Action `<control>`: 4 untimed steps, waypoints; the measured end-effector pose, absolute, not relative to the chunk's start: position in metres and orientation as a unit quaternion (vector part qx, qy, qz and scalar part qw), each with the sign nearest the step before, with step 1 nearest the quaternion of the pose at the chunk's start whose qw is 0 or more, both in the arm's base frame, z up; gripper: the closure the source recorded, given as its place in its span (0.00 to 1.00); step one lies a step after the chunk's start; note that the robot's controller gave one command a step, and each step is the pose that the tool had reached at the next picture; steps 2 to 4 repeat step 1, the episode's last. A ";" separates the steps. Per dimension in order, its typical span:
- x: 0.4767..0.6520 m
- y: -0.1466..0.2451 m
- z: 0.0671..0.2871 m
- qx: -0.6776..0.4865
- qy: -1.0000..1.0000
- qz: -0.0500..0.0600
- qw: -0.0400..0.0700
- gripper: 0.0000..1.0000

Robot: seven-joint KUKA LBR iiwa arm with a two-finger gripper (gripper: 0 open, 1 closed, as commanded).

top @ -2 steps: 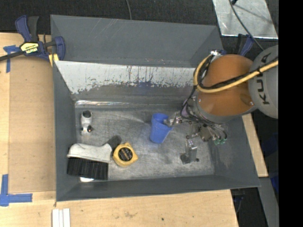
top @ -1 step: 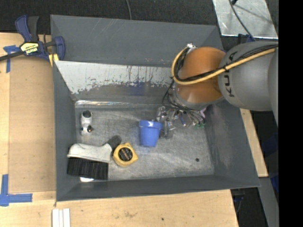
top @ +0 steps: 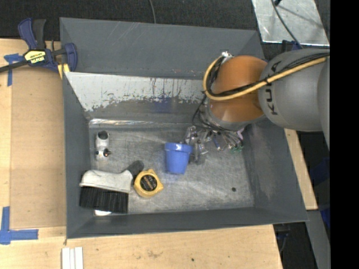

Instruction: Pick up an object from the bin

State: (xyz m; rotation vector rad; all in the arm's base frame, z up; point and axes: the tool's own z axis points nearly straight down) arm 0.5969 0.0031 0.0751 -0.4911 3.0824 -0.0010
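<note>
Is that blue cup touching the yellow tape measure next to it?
Apart. The camera view shows a strip of bare grey bin floor between the blue cup and the yellow tape measure.

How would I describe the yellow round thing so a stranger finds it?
In the grey bin, look lower left. Right of the black-bristled brush, lower left of the blue cup, lies the tape measure: round, the only yellow thing.

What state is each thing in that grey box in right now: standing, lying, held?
Blue cup: seems upright, mouth up.
Gripper: low, right beside the cup's rim.
Yellow tape measure: lying flat, left of the cup.
Brush: lying down, black bristles towards the view's bottom.
Small silver object: apart from the rest, pose unclear.
</note>
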 end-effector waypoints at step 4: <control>0.593 0.016 0.225 -0.142 0.990 0.000 0.003 1.00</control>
